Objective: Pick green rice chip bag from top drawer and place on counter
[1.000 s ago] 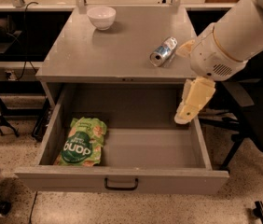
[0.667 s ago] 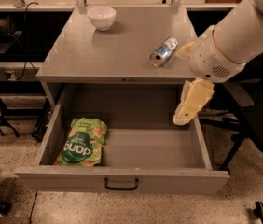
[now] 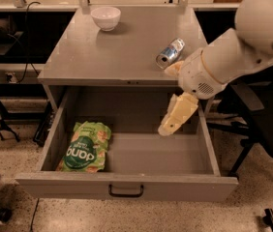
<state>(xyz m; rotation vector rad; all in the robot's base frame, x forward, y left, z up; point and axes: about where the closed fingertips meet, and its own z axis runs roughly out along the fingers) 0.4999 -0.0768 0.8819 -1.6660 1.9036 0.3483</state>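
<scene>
Lately, the cream-coloured two-finger gripper (image 3: 165,128) has been carried leftward and lower, and is now held over the wide grey metal top drawer (image 3: 127,185), above its right half. It is released. The crinkly light-green rice chip bag (image 3: 84,146) is left lying flat in the drawer's left front corner, well apart from the gripper. The reach is judged begun; the grasp and the transfer to the flat grey metal counter (image 3: 117,52) are not yet done.
</scene>
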